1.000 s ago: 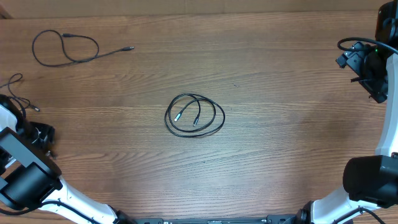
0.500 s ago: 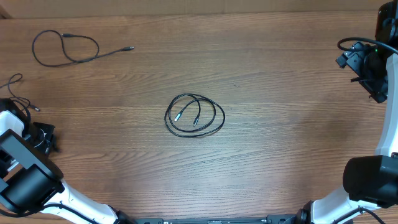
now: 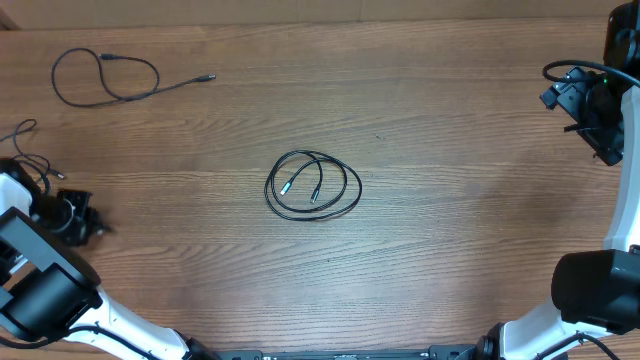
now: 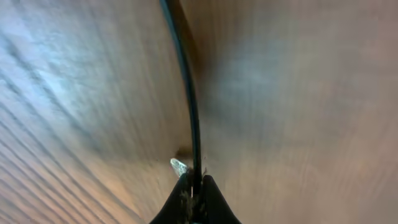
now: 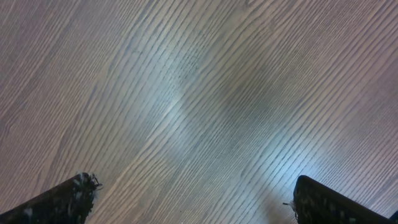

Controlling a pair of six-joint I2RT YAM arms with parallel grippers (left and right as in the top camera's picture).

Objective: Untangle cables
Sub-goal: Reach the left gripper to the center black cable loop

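A thin black cable (image 4: 189,99) runs from the top of the left wrist view down into my left gripper (image 4: 194,182), which is shut on it; a small metal tip (image 4: 179,166) shows just beside the jaws. In the overhead view that gripper (image 3: 82,220) sits at the table's left edge, below a loose cable strand (image 3: 22,140). A coiled cable bundle (image 3: 313,186) with two plugs lies at the table's middle. Another cable (image 3: 105,78) lies looped at the far left corner. My right gripper (image 5: 196,199) is open over bare wood, far right (image 3: 598,118).
The wooden table (image 3: 450,230) carries only the cables. The arm bases stand at the near edge (image 3: 40,290), well in from the corners. The right arm's thick black cable (image 3: 565,70) loops at the right edge.
My left gripper has shut on the cable strand at the left edge and shifted slightly to the right. The right arm and the other cables have not moved.
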